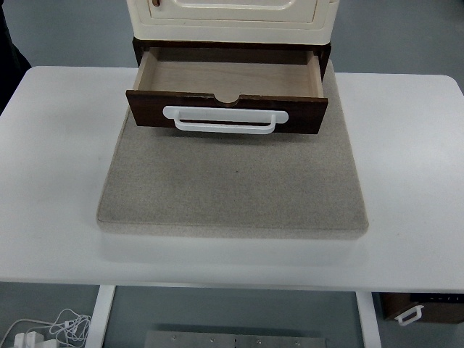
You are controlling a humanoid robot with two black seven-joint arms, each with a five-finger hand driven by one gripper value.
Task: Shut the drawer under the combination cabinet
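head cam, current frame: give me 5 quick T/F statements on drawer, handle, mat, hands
1. The drawer under the cream cabinet is pulled open. True.
2. Something is stored in the drawer. False: its wooden bottom shows bare.
3. The drawer front carries a white bar handle. True.
4. A robot hand is gripping the handle. False: neither hand is in view, and nothing touches the handle.
5. The cabinet stands directly on the white table. False: it stands on a grey mat that lies on the table.
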